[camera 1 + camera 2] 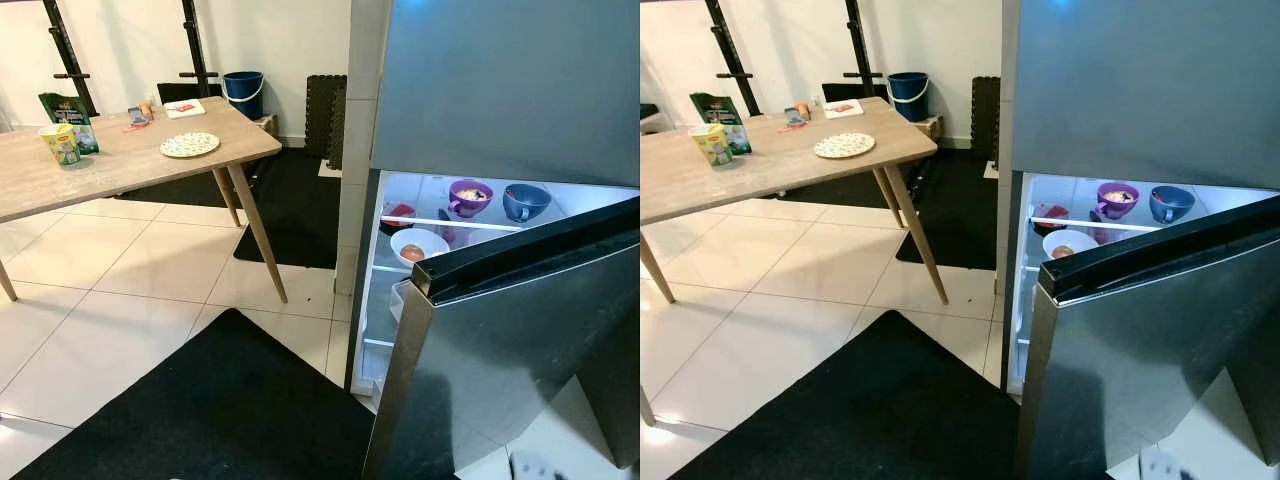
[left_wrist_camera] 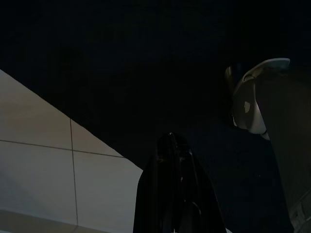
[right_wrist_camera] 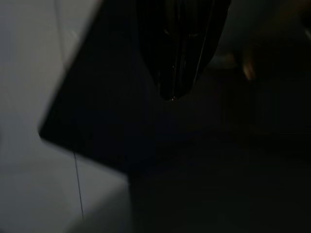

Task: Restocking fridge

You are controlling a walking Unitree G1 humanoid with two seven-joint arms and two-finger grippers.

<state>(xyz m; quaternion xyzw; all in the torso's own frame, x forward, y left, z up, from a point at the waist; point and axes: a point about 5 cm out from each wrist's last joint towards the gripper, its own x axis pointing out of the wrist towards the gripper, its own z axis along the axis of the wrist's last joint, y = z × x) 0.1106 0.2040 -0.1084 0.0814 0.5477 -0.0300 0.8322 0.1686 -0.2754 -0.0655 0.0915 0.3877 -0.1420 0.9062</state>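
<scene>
Your stainless-steel fridge [image 1: 520, 90] is standing at two o'clock, its lower door [image 1: 520, 350] swung open for loading. The stock is waiting on the pale wooden table [image 1: 120, 160] at ten o'clock: a green packet [image 1: 68, 118] and a yellow-green cup [image 1: 60, 143]. The left tool [image 2: 176, 160] is hanging idle and the right tool [image 3: 176, 73] is moving, both with fingers together, carrying nothing.

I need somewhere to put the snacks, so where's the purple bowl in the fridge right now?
The purple bowl sits on the top glass shelf of the open fridge, on the robot's right, just left of the blue bowl and above the white bowl.
</scene>
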